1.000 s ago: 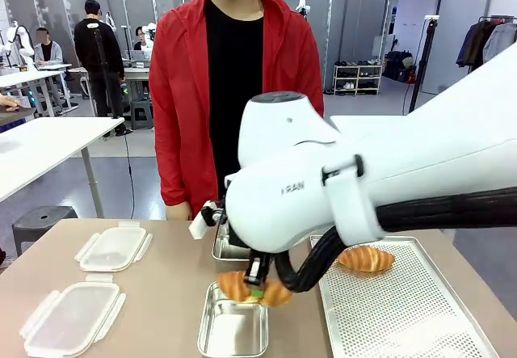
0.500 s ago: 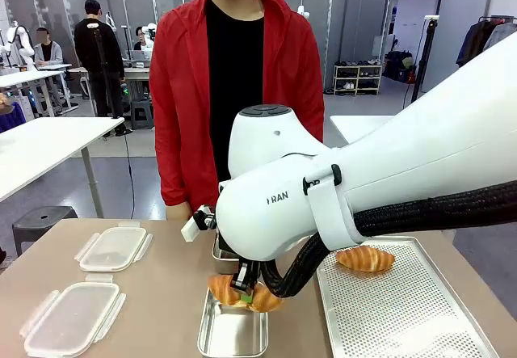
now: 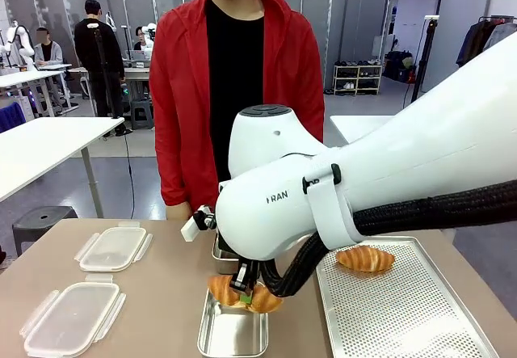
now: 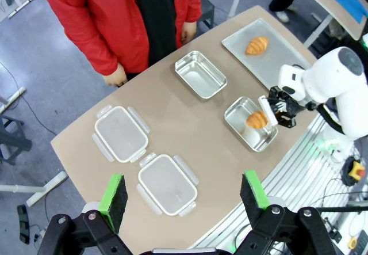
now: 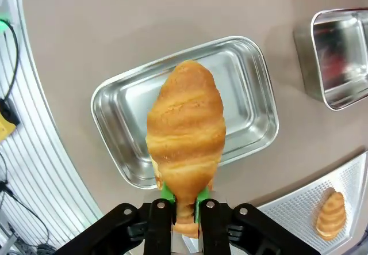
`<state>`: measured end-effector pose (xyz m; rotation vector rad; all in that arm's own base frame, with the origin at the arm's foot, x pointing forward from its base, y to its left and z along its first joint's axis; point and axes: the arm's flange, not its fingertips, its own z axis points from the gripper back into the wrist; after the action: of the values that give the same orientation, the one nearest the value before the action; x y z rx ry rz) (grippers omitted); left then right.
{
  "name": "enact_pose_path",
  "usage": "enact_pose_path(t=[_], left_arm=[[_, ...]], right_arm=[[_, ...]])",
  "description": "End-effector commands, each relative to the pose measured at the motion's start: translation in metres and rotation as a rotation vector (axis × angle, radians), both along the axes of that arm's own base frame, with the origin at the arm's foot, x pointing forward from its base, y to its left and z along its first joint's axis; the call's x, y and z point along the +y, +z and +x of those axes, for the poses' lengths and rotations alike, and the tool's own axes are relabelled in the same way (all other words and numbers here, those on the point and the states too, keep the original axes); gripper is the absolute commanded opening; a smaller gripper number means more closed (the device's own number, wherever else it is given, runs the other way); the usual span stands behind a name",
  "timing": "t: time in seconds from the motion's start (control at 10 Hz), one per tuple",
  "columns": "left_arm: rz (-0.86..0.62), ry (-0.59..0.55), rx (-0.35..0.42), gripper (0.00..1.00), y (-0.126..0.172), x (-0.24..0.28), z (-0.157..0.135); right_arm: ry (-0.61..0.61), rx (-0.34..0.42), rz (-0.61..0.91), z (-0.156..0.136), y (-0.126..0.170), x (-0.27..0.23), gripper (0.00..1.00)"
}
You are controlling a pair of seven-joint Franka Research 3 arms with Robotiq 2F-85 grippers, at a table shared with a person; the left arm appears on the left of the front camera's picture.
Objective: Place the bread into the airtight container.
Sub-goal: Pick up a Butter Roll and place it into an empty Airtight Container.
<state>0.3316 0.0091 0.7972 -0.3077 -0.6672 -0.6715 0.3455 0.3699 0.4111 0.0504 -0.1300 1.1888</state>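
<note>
Croissant (image 5: 186, 131) clamped in right gripper (image 5: 181, 197), lower end hidden

Bright, even overhead light, sharp focus; soft sheen on steel container (image 5: 247, 117); right wrist view bows at 9 o'clock.

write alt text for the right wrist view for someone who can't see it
The right gripper pinches a croissant around its middle over an open steel container on the tan table. A second croissant lies on a perforated tray in the lower right corner.
</note>
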Motion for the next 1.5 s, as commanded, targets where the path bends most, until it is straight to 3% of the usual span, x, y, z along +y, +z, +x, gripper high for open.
enact_pose_path(t=[0.0,0.3,0.5,0.7,0.8,0.9,1.3,1.4], left_arm=[[-0.006,-0.011,-0.003,1.00,0.001,0.000,-0.002],[-0.006,-0.011,-0.003,1.00,0.001,0.000,-0.002],[-0.006,-0.011,-0.003,1.00,0.001,0.000,-0.002],[-0.006,-0.011,-0.003,1.00,0.001,0.000,-0.002],[-0.006,-0.011,-0.003,1.00,0.001,0.000,-0.002],[-0.006,-0.011,-0.003,1.00,0.001,0.000,-0.002],[-0.006,-0.011,-0.003,1.00,0.001,0.000,-0.002],[-0.006,-0.011,-0.003,1.00,0.001,0.000,-0.002]], right_arm=[[-0.155,0.037,0.086,-0.008,-0.011,0.007,0.16],[-0.525,-0.049,0.073,-0.016,-0.027,0.015,0.16],[-0.676,-0.047,0.114,-0.015,-0.042,0.014,0.16],[-0.697,-0.025,0.092,-0.010,-0.056,0.012,0.16],[-0.697,0.027,0.114,-0.008,-0.059,0.013,0.16],[-0.697,0.043,0.131,-0.006,-0.063,0.013,0.21],[-0.713,0.068,0.132,0.001,-0.068,0.013,0.94],[-0.712,0.071,0.133,0.002,-0.067,0.013,1.00]])
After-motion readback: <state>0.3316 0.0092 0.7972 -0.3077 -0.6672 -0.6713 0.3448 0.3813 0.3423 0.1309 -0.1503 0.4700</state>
